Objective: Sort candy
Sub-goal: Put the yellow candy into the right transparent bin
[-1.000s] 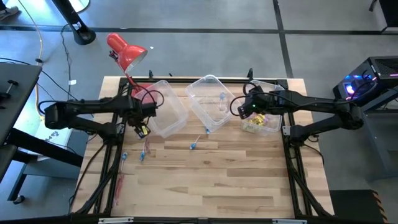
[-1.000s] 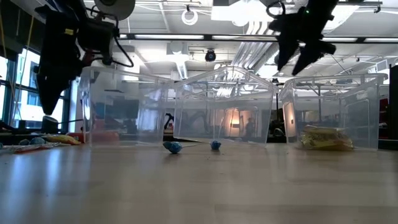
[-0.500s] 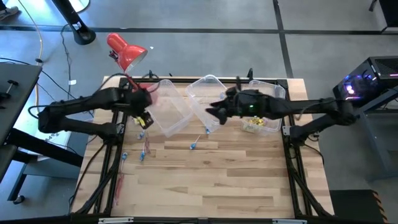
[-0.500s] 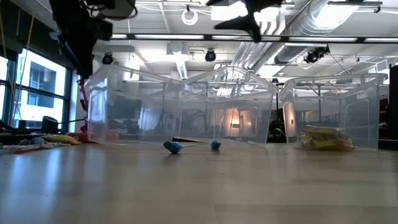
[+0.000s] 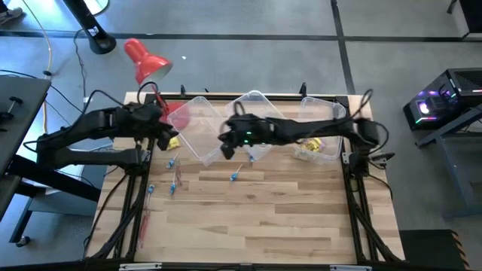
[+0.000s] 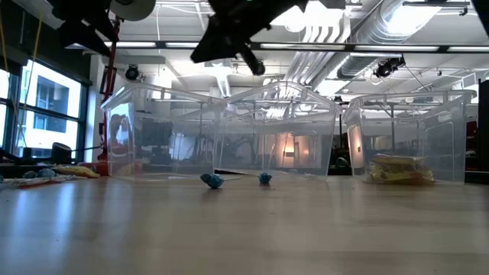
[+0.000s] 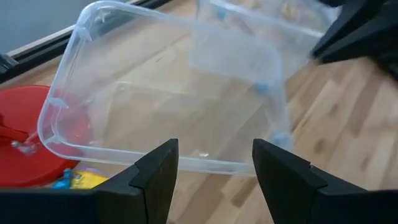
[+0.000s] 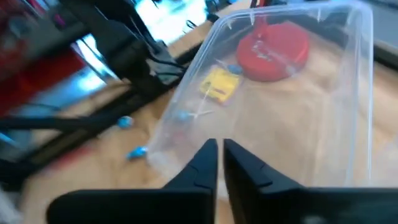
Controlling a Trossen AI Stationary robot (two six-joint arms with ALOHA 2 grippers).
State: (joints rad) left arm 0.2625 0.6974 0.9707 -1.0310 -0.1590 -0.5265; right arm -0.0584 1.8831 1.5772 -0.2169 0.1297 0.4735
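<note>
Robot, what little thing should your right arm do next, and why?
Probably lower the right gripper toward a blue candy on the table. Its fingers are shut on nothing, above the left bin, and that candy lies loose on the wood just in front of the bins, unsorted. It would have to open first.

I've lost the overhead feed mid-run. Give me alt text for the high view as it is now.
Both arms reach over three clear bins along the table's far edge: the right gripper, fingers together, hangs between the left bin and middle bin; the left gripper is beside the left bin. Yellow packets lie in the right bin; blue candies dot the wood.
</note>
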